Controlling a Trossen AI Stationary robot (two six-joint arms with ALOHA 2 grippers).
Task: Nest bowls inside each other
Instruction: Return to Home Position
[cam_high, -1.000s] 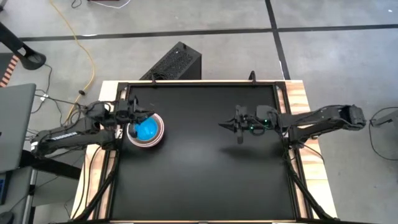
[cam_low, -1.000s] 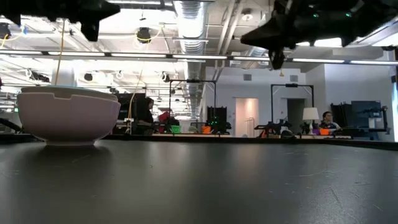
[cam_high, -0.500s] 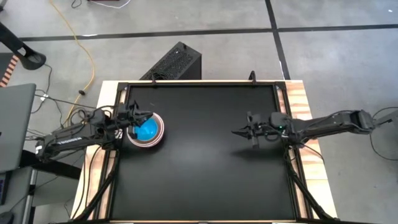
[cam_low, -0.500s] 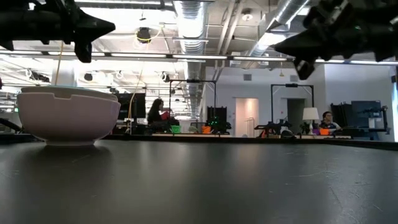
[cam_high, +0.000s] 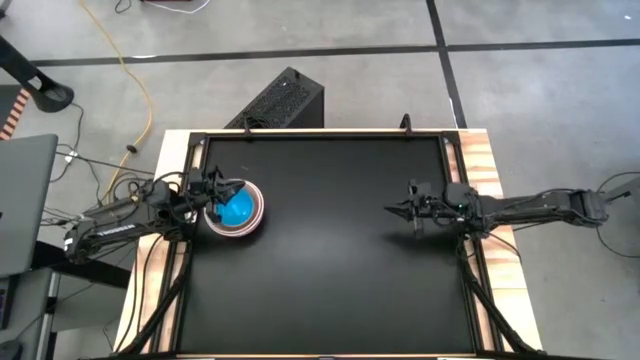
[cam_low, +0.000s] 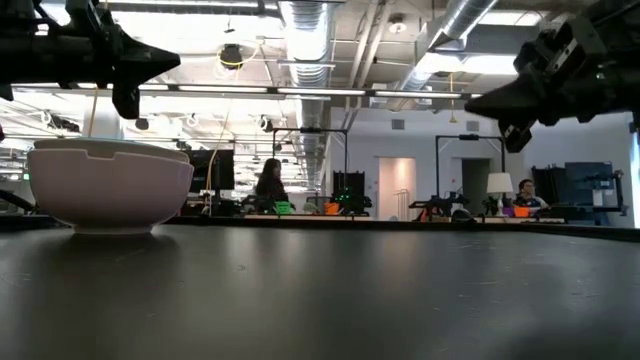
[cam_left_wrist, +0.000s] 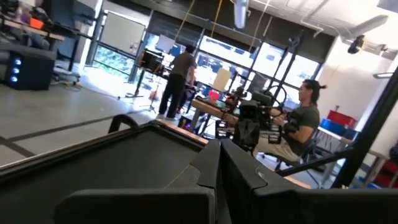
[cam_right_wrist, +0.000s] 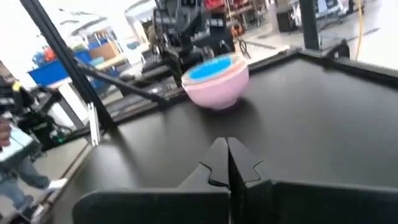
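From the high view, a nested stack of round plastic bowls (cam_high: 237, 209) sits on the flat black table top (cam_high: 330, 260), toward its left side. The outermost is a salmon-pink bowl and the innermost a bright blue one. The rims between them are too small to count. The left gripper (cam_high: 222, 188) hovers just beside the stack's far-left rim, holding nothing. The right gripper (cam_high: 398, 209) hangs well apart from the stack, near the table's right edge, also empty. With every visible bowl in one stack, nesting looks finished, and both arms seem placed to keep clear of it.

At table level, the stack (cam_low: 110, 186) rests flat and upright, so it should stay put unaided. The left gripper (cam_low: 165, 60) is above it and not touching. The right gripper (cam_low: 487, 100) is also raised, far across the table.

In the left wrist view, the left gripper (cam_left_wrist: 219, 150) has its two dark fingers pressed together with nothing between them. It points across the table toward the room, where one person stands and another sits.

In the right wrist view, the right gripper (cam_right_wrist: 227, 148) likewise has its fingers closed together on nothing. It points at the stack (cam_right_wrist: 216, 82), which sits well beyond it with the blue showing inside the pink.
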